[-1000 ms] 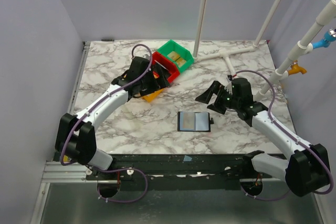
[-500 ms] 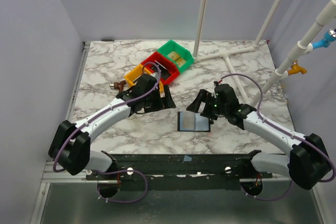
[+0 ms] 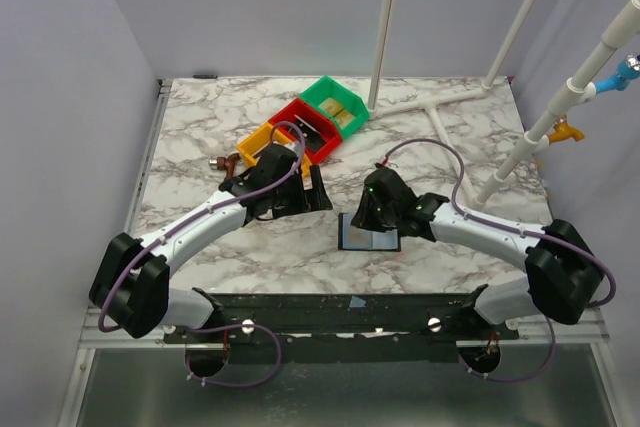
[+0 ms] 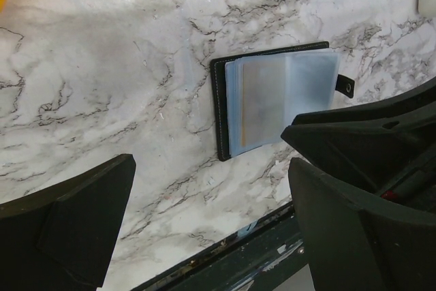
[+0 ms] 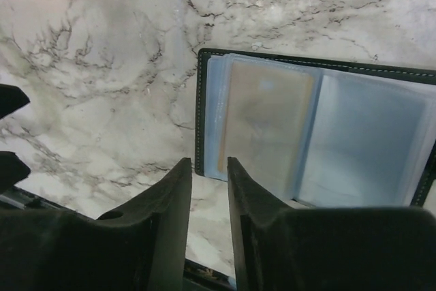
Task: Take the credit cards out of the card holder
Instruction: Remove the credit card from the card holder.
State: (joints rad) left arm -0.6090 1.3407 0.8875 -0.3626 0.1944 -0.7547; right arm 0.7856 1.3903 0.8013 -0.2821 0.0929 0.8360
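Note:
The card holder [image 3: 372, 237] lies open and flat on the marble, near the front edge, its clear bluish sleeves facing up [image 5: 320, 127]. A tan-gold credit card [image 5: 269, 124] shows inside the left sleeve; the right sleeve [image 5: 371, 141] looks pale. My right gripper [image 3: 363, 221] hovers over the holder's left half, its fingers [image 5: 208, 163] a narrow gap apart with the holder's corner and marble showing between them. To the holder's left, my left gripper [image 3: 308, 197] is wide open and holds nothing [image 4: 211, 168]. The left wrist view shows the holder [image 4: 279, 97] ahead of it, partly behind the right arm.
Yellow [image 3: 262, 139], red [image 3: 312, 127] and green [image 3: 335, 105] bins stand in a diagonal row at the back. White pipes [image 3: 430, 107] lie and rise at the back right. A small brown item [image 3: 225, 161] sits left of the yellow bin. The table's front edge [image 4: 225, 257] is close.
My right gripper came in from the right over the card holder and its jaws narrowed from wide to a slim gap. My left arm swung from the bins toward the holder and then held.

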